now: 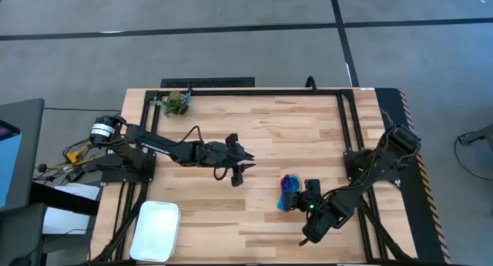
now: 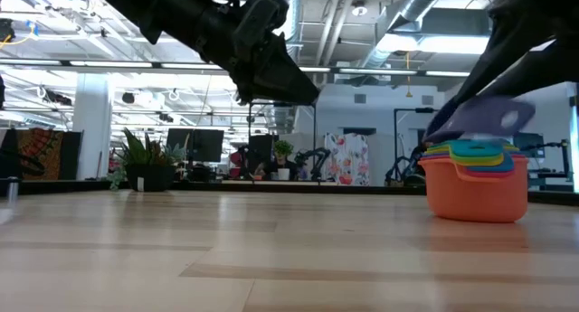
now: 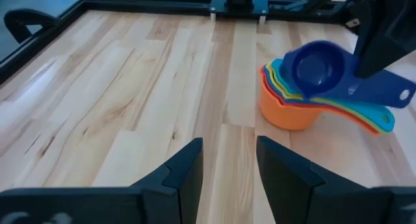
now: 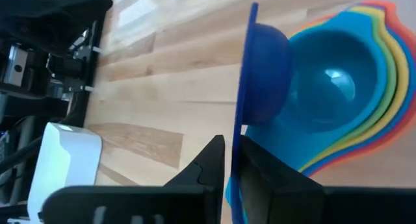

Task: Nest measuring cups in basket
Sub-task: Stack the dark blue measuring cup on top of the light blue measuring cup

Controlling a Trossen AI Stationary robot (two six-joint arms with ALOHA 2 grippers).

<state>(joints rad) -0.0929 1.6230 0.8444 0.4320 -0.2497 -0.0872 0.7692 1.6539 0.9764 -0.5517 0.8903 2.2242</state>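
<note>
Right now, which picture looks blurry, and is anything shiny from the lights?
In the low view the nested measuring cups are slightly soft, the dark blue cup above them smeared, and the room lights bright. In the right wrist view that cup, edge-on in the right gripper, is blurred. In the left wrist view the table has a soft sheen.

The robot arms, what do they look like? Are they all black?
Mostly, yes. Both arms are dark, jointed and thin, ending in two flat, dark, wedge-shaped fingers. The left gripper has a thin black cable looping along its arm, and yellow and orange wires bunch at that arm's base beside a round silver and black part. The right gripper has a small green light glowing just behind it.
</note>
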